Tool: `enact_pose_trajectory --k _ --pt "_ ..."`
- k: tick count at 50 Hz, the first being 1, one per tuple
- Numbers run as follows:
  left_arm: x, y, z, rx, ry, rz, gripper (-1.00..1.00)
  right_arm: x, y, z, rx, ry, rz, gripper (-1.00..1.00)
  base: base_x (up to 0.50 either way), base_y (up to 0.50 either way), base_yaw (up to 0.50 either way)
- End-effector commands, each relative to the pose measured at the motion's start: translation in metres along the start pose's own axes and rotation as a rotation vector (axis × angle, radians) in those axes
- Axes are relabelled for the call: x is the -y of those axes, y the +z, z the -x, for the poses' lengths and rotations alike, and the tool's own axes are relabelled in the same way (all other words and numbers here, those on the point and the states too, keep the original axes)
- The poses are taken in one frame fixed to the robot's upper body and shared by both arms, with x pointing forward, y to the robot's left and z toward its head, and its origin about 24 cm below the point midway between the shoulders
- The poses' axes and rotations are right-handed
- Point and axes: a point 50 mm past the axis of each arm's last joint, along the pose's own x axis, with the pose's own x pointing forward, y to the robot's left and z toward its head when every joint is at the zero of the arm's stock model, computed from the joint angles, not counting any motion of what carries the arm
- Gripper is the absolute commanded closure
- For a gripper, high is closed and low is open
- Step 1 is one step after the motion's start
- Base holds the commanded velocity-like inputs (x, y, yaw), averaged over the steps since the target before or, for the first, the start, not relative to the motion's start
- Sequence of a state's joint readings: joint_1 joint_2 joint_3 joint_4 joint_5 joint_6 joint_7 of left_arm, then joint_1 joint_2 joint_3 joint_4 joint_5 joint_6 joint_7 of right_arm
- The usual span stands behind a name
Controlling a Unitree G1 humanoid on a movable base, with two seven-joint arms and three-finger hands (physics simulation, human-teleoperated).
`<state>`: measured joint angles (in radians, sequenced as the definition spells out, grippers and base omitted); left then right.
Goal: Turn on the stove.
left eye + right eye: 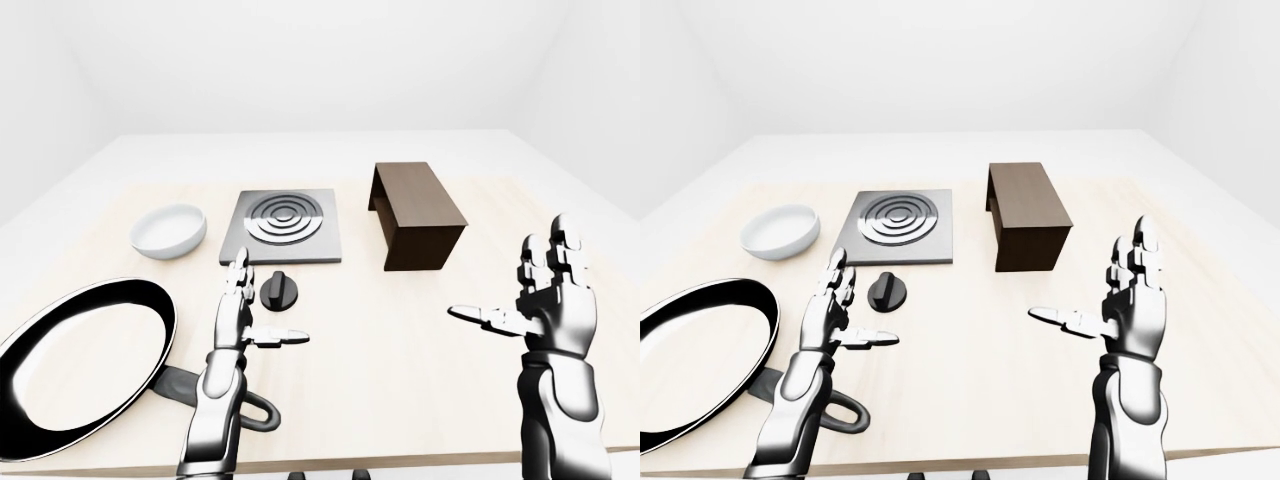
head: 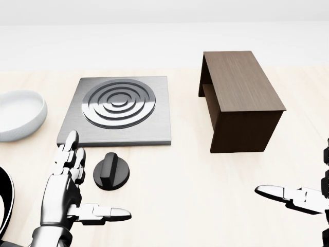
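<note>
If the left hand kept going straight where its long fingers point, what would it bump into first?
Probably the stove. The left hand's long fingers point up the head view toward the plate's lower-left corner, passing left of the knob. Its height above the table is unclear.

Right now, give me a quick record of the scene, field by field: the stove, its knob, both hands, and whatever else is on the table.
stove: grey square plate with ring burner, on the table
knob: black round dial, just below the stove in the head view, untouched
left hand: open, fingers spread, left of the knob, not touching it
right hand: open, raised at right, holding nothing
bowl: white, left of the stove
pan: black frying pan, lower left
box: dark wooden stand, right of the stove
</note>
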<state>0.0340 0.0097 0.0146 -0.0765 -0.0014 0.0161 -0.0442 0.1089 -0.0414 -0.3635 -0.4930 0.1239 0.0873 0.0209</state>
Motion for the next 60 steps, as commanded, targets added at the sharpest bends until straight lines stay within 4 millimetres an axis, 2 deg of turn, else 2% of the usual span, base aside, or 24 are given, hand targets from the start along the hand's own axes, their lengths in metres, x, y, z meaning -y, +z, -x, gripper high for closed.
enact_pose_trajectory --k 1,31,33,35,49,60 --pt "-0.001 -0.006 -0.002 -0.012 0.002 -0.001 -1.00 0.001 -0.011 0.004 -0.052 -0.004 -0.008 -1.00 0.00 0.00 0.00" --pt "0.008 -0.053 -0.007 -0.175 -0.032 0.006 -1.00 0.002 -0.016 0.003 -0.072 -0.008 -0.004 -1.00 0.00 0.00 0.00" --pt "0.009 -0.058 -0.007 -0.198 -0.034 0.010 -1.00 0.002 -0.005 0.001 -0.022 -0.009 -0.003 -1.00 0.00 0.00 0.00" --pt "0.010 -0.061 -0.006 -0.209 -0.035 0.009 -1.00 0.002 -0.004 0.001 -0.018 -0.010 -0.003 -1.00 0.00 0.00 0.00" --pt "0.012 -0.075 -0.005 -0.276 -0.044 0.005 -1.00 0.003 -0.005 0.001 -0.025 -0.012 -0.003 -1.00 0.00 0.00 0.00" --pt "0.019 -0.069 -0.001 -0.246 -0.064 0.000 -1.00 0.003 -0.005 0.001 -0.023 -0.014 -0.001 -1.00 0.00 0.00 0.00"
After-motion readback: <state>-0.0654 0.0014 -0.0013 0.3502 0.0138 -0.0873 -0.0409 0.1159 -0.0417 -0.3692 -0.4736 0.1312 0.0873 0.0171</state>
